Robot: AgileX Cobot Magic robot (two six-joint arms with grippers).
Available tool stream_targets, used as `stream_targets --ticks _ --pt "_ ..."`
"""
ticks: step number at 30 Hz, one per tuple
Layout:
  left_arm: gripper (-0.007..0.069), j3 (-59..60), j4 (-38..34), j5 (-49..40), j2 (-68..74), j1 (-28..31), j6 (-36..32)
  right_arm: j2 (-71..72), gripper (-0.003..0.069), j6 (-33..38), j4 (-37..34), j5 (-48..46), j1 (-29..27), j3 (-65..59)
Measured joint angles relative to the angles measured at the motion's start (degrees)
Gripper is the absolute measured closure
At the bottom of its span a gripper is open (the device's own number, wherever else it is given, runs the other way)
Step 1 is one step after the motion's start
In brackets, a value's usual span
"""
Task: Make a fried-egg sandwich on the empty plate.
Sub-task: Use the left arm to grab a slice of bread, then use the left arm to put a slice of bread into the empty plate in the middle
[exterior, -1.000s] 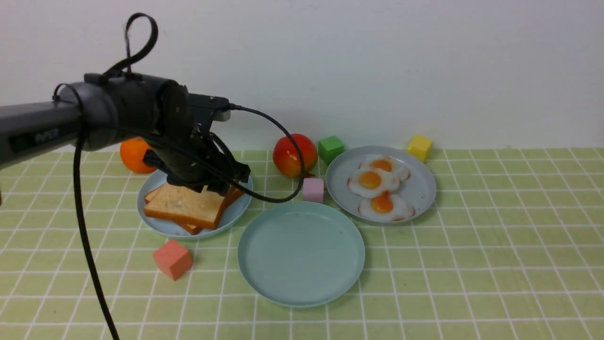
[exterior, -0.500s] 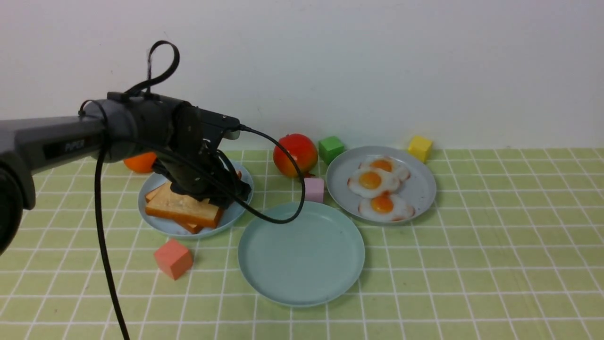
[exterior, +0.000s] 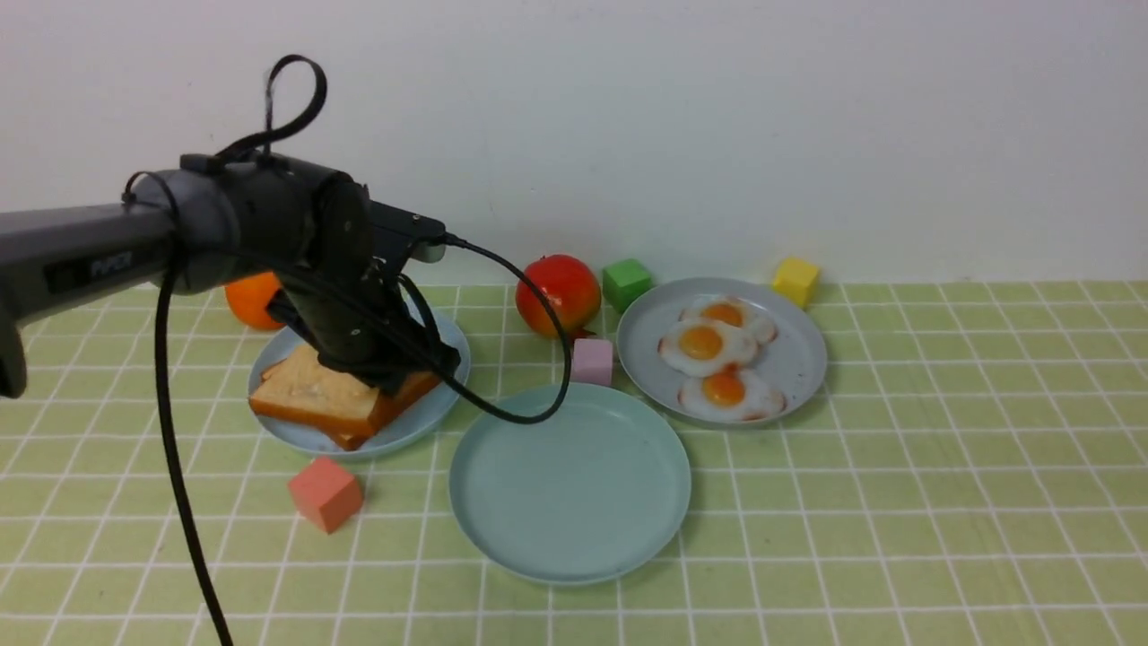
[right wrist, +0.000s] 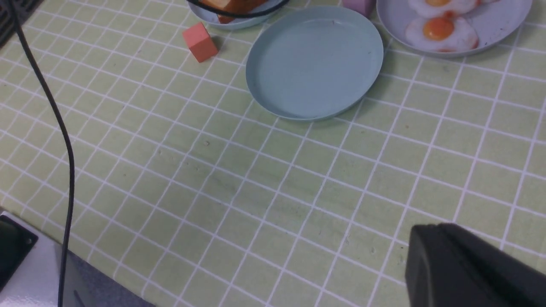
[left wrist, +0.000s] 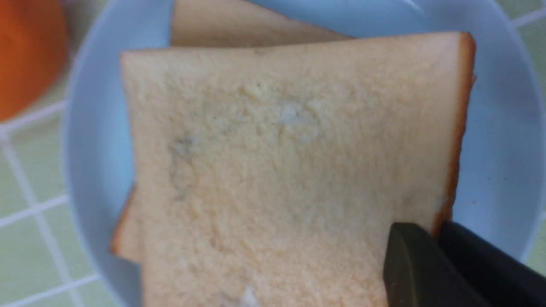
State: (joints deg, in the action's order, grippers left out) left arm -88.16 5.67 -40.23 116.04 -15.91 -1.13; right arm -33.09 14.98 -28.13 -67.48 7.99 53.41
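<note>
Two toast slices lie stacked on a light-blue plate (exterior: 414,429) at the left. My left gripper (exterior: 408,372) is shut on the right crust edge of the top toast slice (exterior: 314,399), which tilts slightly. In the left wrist view the gripper (left wrist: 435,232) pinches that slice (left wrist: 290,170) at its crust, with the lower slice (left wrist: 239,25) beneath. The empty mint-teal plate (exterior: 569,484) sits in the middle. Three fried eggs (exterior: 701,344) lie on a grey plate (exterior: 801,359). My right gripper (right wrist: 435,232) is shut and empty, high over the tablecloth, far from the empty plate (right wrist: 315,64).
An orange (exterior: 247,301) and a red fruit (exterior: 558,294) stand behind the plates. A green cube (exterior: 627,283), yellow cube (exterior: 797,280), pink cube (exterior: 592,362) and salmon cube (exterior: 325,493) lie around. The left arm's black cable (exterior: 520,413) droops over the empty plate's rim.
My left gripper came down on the toast stack and closed on the top slice's edge. The slice and its plate have shifted slightly left, and the slice now tilts.
</note>
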Motion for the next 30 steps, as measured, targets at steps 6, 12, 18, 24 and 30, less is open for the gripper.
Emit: stream_targets --ticks 6,12,18,24,30 --pt "0.0611 0.07 0.07 -1.62 -6.08 0.00 0.15 1.69 0.0628 0.00 0.00 -0.12 0.00 0.00" --pt "0.0611 0.35 0.18 -4.48 -9.09 -0.83 0.22 3.95 0.0627 0.00 1.10 -0.29 0.00 0.00" --pt "0.0611 2.70 0.56 -4.23 -13.18 -11.37 0.22 5.36 0.0627 0.00 2.27 -0.51 0.00 0.00" --pt "0.0611 4.07 0.23 -0.92 -11.04 -22.96 0.22 6.85 0.0627 0.00 3.34 -0.56 0.00 0.00" --pt "0.0611 4.18 2.24 1.33 -6.85 -26.03 1.13 7.94 0.0627 0.00 3.69 -0.69 0.00 0.00"
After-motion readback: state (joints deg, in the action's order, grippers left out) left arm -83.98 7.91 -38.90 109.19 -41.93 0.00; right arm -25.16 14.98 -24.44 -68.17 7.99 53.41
